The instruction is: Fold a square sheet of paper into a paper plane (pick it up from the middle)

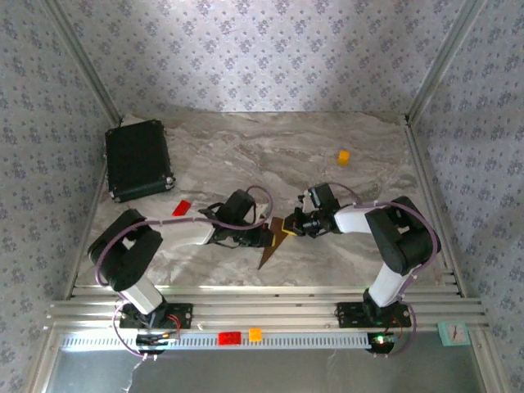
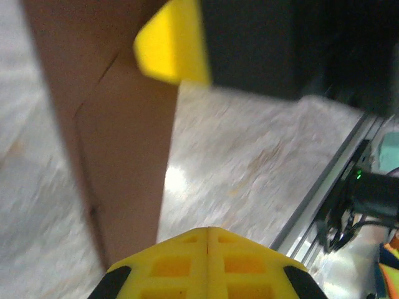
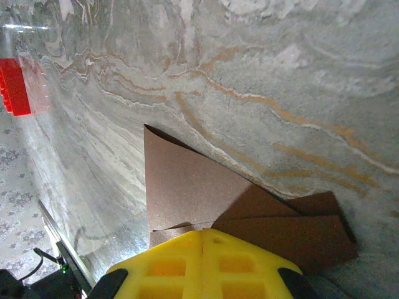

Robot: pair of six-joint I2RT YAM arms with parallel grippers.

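The brown paper [image 3: 193, 187], creased into a pointed, partly folded shape, lies on the marble table [image 3: 280, 75] between the two arms. The right gripper [image 3: 202, 233] has its fingers together over the layered end. The left gripper [image 2: 207, 232], also pressed together, sits just beside the long edge. I cannot tell whether either pinches a layer. A good crease likely needs one tip pinning the layers while the other presses along the fold without dragging the paper.

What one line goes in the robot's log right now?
step: folding | brown paper: partly folded, pointed, on table | left gripper: shut, at paper | right gripper: shut, at paper
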